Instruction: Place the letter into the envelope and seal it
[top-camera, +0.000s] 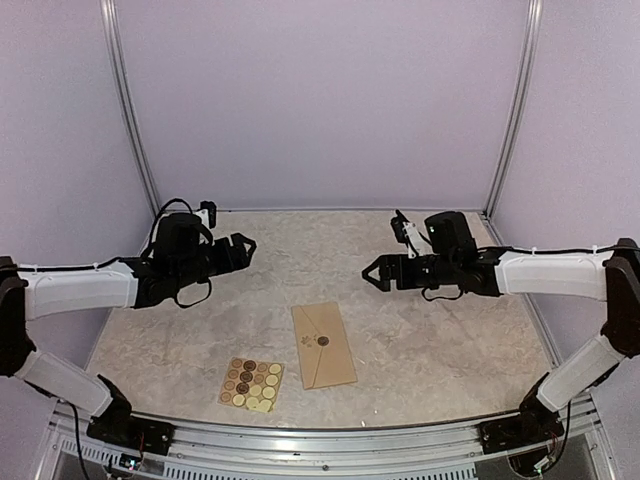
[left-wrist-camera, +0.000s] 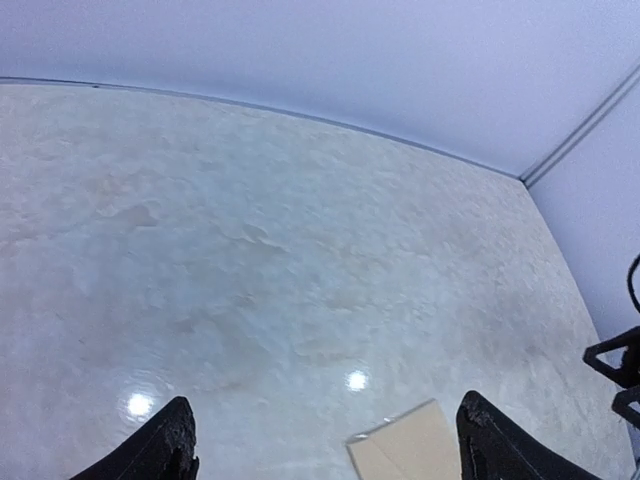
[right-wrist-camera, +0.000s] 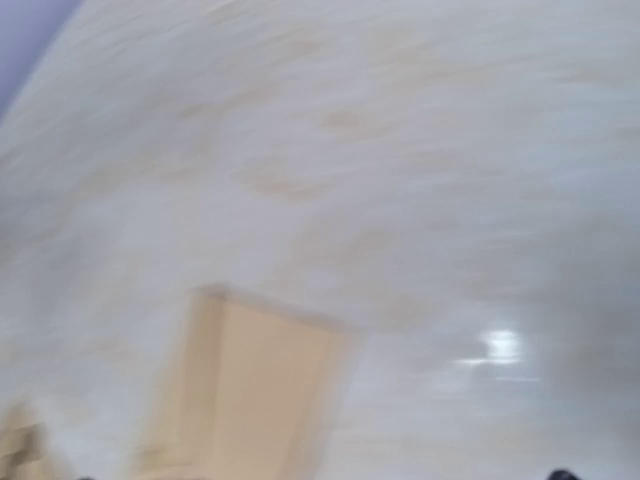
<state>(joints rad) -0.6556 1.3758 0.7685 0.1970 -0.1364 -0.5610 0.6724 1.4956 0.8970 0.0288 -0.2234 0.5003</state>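
The tan envelope lies flat at the table's middle front, flap down, with a dark round sticker on the flap's point. The letter is not visible in any view. My left gripper is open and empty, held above the table to the envelope's far left. In the left wrist view its fingers stand wide apart, with an envelope corner between them below. My right gripper is open and empty, above the table to the envelope's far right. The right wrist view is blurred and shows the envelope.
A small tan sheet of round stickers lies left of the envelope near the front edge, and its corner shows in the right wrist view. Pale walls with metal posts enclose the marbled table.
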